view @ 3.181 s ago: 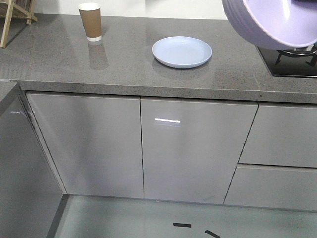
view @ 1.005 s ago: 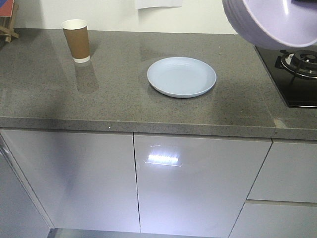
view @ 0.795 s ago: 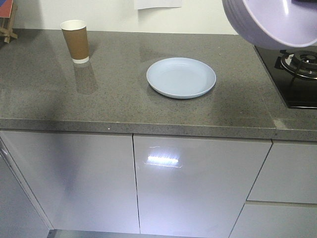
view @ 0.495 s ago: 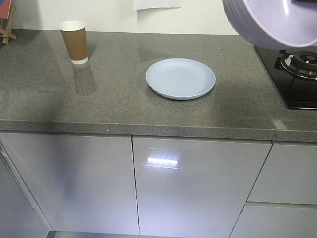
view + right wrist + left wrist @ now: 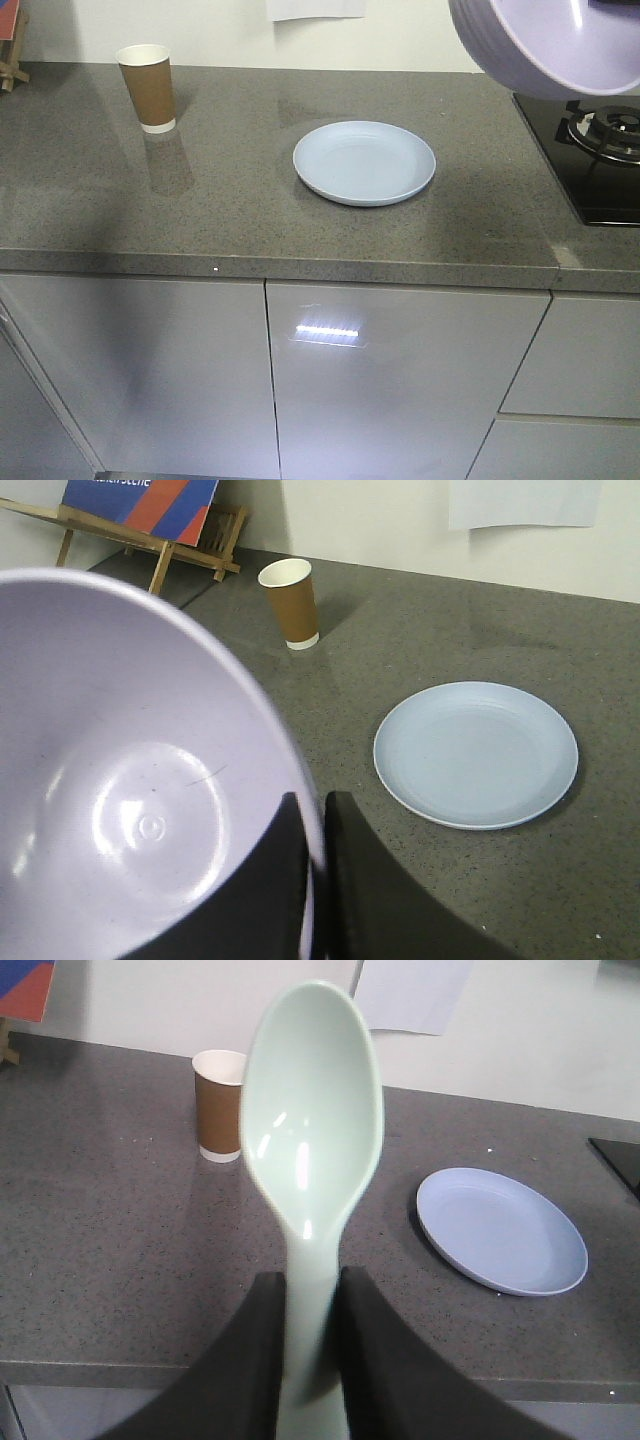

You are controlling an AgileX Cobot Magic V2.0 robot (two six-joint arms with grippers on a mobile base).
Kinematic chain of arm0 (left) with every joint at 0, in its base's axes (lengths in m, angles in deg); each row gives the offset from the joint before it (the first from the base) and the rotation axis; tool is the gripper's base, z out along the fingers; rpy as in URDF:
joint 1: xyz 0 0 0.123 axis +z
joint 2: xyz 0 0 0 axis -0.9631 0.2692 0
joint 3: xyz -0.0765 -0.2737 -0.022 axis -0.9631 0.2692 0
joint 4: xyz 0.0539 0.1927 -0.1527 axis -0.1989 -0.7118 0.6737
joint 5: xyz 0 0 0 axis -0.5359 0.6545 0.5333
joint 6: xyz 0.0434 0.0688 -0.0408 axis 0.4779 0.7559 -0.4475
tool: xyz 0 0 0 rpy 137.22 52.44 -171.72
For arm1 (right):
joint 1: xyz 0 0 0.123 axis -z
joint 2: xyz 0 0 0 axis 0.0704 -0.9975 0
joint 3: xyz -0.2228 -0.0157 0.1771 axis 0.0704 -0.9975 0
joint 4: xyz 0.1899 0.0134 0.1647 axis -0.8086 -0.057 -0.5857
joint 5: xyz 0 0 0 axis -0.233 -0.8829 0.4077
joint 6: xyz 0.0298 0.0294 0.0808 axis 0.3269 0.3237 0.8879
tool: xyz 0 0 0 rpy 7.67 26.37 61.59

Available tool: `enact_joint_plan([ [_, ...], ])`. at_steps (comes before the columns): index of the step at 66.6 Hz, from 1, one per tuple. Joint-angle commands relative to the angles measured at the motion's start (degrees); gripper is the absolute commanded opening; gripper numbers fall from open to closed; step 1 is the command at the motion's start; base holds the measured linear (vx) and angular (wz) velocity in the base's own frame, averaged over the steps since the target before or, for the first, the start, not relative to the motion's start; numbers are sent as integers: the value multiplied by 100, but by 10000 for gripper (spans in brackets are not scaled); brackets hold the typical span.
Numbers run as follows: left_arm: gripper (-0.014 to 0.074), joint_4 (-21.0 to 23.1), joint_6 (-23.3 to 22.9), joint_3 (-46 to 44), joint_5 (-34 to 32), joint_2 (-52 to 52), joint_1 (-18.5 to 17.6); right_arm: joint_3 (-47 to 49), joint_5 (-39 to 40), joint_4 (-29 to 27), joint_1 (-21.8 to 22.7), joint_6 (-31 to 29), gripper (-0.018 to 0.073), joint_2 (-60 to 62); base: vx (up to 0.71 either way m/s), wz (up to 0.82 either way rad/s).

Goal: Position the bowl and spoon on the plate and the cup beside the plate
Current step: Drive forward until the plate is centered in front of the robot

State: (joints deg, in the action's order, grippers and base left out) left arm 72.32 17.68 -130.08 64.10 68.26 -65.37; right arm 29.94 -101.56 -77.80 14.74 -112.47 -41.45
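Observation:
The pale blue plate (image 5: 364, 162) lies on the grey counter, also seen as the plate (image 5: 501, 1230) and the plate (image 5: 476, 753). The brown paper cup (image 5: 147, 88) stands upright at the back left, well apart from the plate; the cup (image 5: 219, 1105) and cup (image 5: 289, 602) show in both wrist views. My left gripper (image 5: 312, 1285) is shut on the handle of the mint-green spoon (image 5: 312, 1150), held above the counter's front edge. My right gripper (image 5: 316, 810) is shut on the rim of the lavender bowl (image 5: 120, 780), which fills the top right as the bowl (image 5: 560, 45).
A black gas hob (image 5: 600, 150) sits at the counter's right end. A wooden stand with a red and blue board (image 5: 150, 510) is at the back left. White paper (image 5: 315, 8) hangs on the wall. Grey cabinet doors (image 5: 400, 380) run below the counter edge.
The view has closed in on the counter: plate and cup sit lower and larger in the frame. The bowl stays held at the top right.

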Motion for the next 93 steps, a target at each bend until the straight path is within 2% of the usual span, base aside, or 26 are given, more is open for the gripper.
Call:
enact_joint_plan([
  [1, -6, 153, -8, -134, -352, -53, -8, 146, 252, -273, 20, -33, -8, 130, 3, -1],
  [93, -6, 153, -8, -134, -352, -53, -8, 146, 252, -273, 20, -33, -8, 130, 6, -3],
])
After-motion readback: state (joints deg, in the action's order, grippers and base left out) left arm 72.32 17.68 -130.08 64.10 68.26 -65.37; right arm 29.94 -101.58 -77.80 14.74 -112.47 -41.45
